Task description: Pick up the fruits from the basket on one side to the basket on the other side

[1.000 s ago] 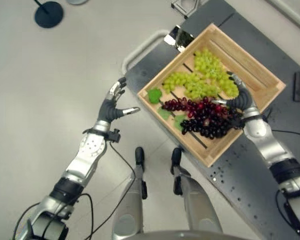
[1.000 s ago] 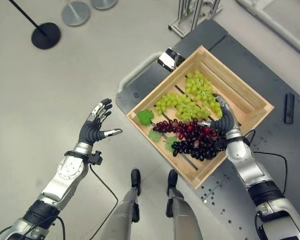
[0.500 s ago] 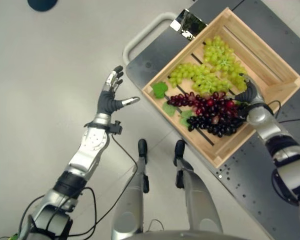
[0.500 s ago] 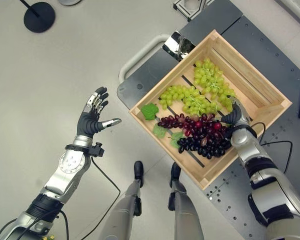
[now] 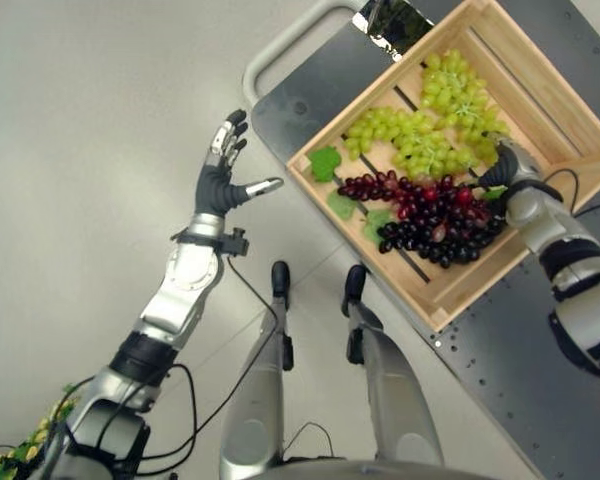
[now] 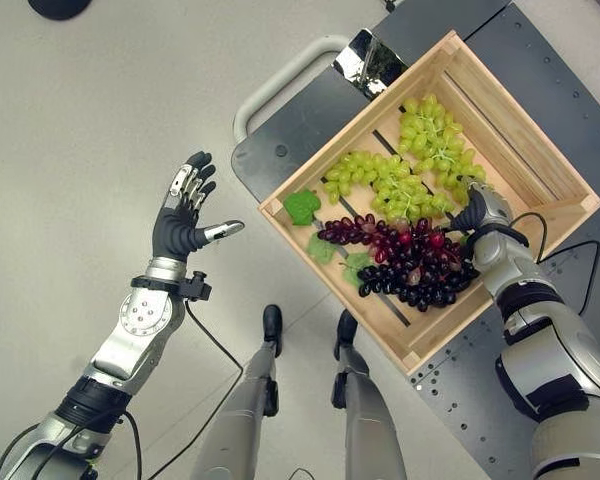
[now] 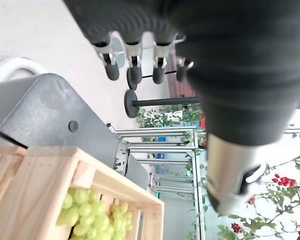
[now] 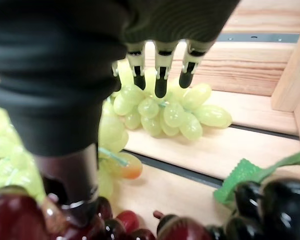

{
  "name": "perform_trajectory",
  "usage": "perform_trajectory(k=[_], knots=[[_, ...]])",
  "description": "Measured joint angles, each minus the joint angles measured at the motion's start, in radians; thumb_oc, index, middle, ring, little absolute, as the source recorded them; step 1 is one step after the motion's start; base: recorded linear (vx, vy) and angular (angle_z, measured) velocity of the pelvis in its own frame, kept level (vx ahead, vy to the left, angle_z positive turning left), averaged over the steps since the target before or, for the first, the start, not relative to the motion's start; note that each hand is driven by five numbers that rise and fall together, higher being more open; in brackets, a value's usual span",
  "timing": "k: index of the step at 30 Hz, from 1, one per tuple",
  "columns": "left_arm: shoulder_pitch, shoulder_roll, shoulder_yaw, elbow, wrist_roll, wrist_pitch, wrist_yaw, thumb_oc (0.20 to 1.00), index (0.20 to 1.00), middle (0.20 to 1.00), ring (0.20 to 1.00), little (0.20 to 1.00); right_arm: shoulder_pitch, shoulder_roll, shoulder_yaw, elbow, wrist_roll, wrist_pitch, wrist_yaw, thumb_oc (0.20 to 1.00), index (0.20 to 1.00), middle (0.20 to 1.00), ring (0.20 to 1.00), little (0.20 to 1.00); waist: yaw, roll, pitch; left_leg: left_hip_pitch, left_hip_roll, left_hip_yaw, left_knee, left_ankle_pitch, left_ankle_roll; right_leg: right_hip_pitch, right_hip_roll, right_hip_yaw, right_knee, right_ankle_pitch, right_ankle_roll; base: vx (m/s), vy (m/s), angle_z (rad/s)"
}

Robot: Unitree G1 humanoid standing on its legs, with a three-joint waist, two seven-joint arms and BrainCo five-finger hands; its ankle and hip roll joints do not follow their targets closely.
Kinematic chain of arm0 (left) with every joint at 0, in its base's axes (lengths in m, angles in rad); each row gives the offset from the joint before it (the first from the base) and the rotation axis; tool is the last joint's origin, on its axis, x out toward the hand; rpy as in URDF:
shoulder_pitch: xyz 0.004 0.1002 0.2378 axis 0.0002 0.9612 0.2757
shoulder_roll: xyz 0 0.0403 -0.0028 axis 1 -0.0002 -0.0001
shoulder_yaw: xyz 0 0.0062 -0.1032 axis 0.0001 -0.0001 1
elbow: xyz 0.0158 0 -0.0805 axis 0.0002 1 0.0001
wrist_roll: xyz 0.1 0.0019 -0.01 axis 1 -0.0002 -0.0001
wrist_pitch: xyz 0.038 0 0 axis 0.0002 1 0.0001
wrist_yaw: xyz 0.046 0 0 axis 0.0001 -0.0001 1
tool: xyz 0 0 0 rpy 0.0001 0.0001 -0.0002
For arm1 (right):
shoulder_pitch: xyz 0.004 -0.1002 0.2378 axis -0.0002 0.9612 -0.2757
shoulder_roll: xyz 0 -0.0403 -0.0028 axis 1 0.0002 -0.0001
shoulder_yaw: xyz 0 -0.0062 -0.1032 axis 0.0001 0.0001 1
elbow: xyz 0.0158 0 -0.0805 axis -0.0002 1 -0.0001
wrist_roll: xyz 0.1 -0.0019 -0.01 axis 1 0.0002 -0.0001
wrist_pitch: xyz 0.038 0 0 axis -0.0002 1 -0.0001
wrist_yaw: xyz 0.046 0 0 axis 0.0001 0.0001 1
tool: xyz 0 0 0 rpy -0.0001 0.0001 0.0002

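My right hand [image 6: 483, 214] sits inside the wooden crate [image 6: 540, 152], fingers relaxed over the green grapes [image 6: 405, 180], gripping nothing. That bunch runs from 11 to 5 o'clock; the dark grapes [image 6: 405, 265] lie at the hand's 8 o'clock. The crate rests on a grey cart [image 6: 310, 120]. My left hand [image 6: 183, 222] is spread above the floor [image 6: 90, 120].

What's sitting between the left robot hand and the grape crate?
Bare floor, then the dark cart's corner, in the right eye view. The left robot hand hangs open, close beside the wooden crate.
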Motion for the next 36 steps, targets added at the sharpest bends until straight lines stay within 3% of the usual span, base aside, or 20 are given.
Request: perform_trajectory(k=[6, 7, 14, 26, 36], knots=[[0.016, -0.017, 0.041, -0.002, 0.002, 0.017, 0.026, 1.0, 1.0, 1.0, 1.0, 1.0, 0.183, -0.015, -0.111, -0.335, 0.002, 0.045, 0.004, 1.0, 1.0, 1.0, 1.0, 1.0, -0.026, -0.006, 0.003, -0.005, 0.001, -0.001, -0.001, 0.0, 0.0, -0.002, 0.002, -0.003, -0.005, 0.0, 0.0, 0.01, -0.001, 0.0], [0.021, -0.017, 0.049, -0.002, 0.002, 0.024, 0.034, 1.0, 1.0, 1.0, 1.0, 1.0, 0.246, -0.007, -0.144, -0.434, 0.002, 0.045, 0.01, 1.0, 1.0, 1.0, 1.0, 1.0, -0.029, -0.007, 0.004, -0.007, 0.002, -0.001, -0.002, 0.0, 0.0, -0.003, 0.002, -0.003, -0.007, 0.0, 0.0, 0.0, 0.0, 0.0], [0.038, -0.013, 0.058, -0.008, 0.002, 0.032, 0.046, 1.0, 1.0, 1.0, 1.0, 1.0, 0.507, 0.06, -0.317, -0.652, 0.002, 0.017, -0.007, 1.0, 1.0, 1.0, 1.0, 1.0, -0.057, -0.025, 0.013, -0.002, 0.001, 0.0, -0.005, 0.0, 0.0, 0.003, 0.002, -0.003, -0.012, 0.0, 0.0, 0.01, 0.001, 0.0], [0.058, 0.043, 0.058, -0.043, 0.002, 0.029, 0.044, 1.0, 1.0, 1.0, 1.0, 1.0, 0.637, 0.097, -0.317, -0.627, -0.002, 0.001, 0.041, 1.0, 1.0, 1.0, 1.0, 1.0, -0.054, -0.034, 0.011, 0.107, 0.0, 0.004, -0.021, -0.001, 0.0, 0.113, 0.003, 0.0, -0.038, 0.002, 0.013, 0.03, 0.006, -0.01], [0.065, 0.041, 0.055, -0.047, 0.001, 0.029, 0.045, 1.0, 1.0, 1.0, 1.0, 1.0, 0.479, 0.111, -0.213, -0.44, -0.013, 0.004, 0.037, 1.0, 1.0, 1.0, 1.0, 1.0, -0.051, -0.033, 0.009, 0.094, 0.001, 0.002, -0.021, -0.001, 0.0, 0.107, 0.004, -0.005, -0.047, 0.009, 0.008, 0.0, 0.0, 0.0]])
